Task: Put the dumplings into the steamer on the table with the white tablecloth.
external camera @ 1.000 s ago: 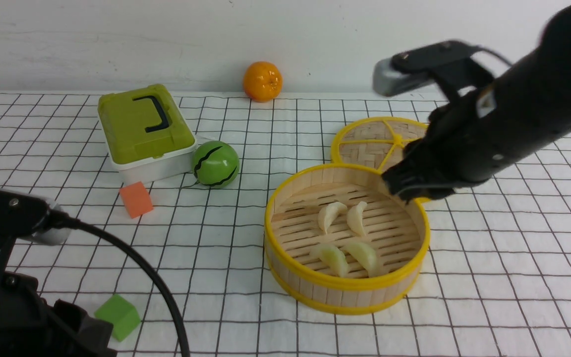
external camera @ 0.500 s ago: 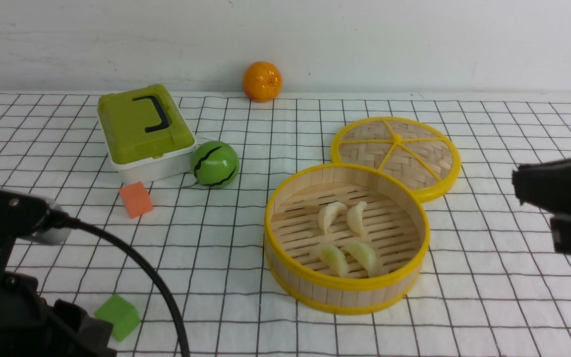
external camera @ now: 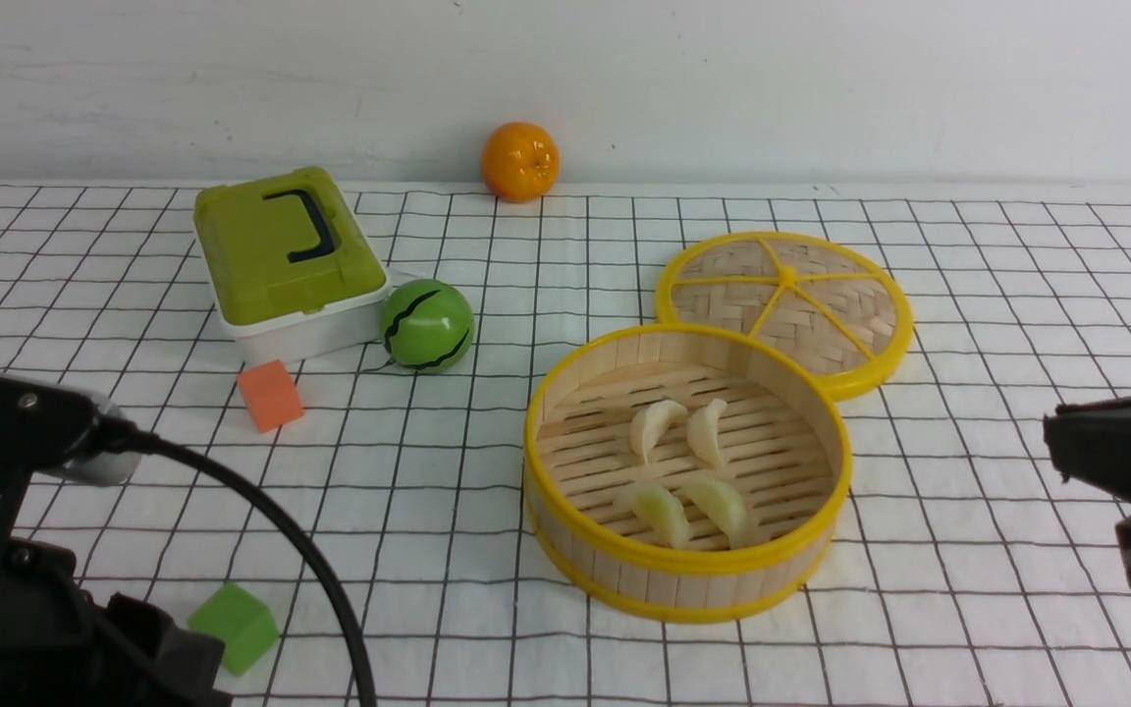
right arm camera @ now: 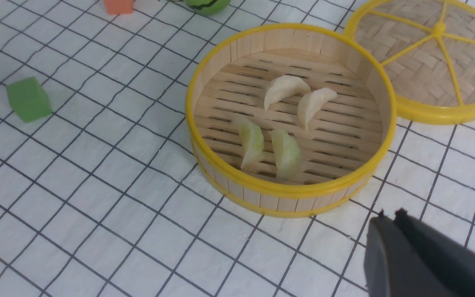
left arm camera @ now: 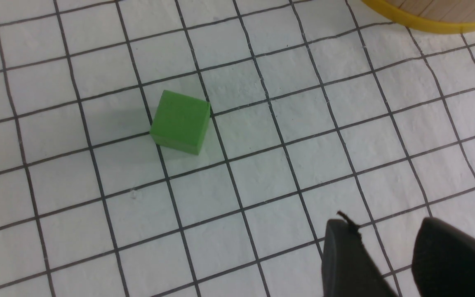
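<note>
At the near left corner of the tabletop [external camera: 919, 628], the left pincer [left arm camera: 382, 231] stands released and empty. At the near right edge, the right pincer [right arm camera: 388, 218] is clenched on nothing. All four dumplings [external camera: 657, 424] lie inside the steamer [external camera: 693, 567], around the middle. Judged light, glossy and slippery: take each across its thick middle. The checked white tablecloth [external camera: 526, 245] lies nearly flat. A plain wall [external camera: 821, 88] backs the far edge.

Our left arm [external camera: 6, 589] sits low at our near left with its jaws parted, while our right arm [external camera: 1130, 471] hangs at our right, jaws pressed together.
</note>
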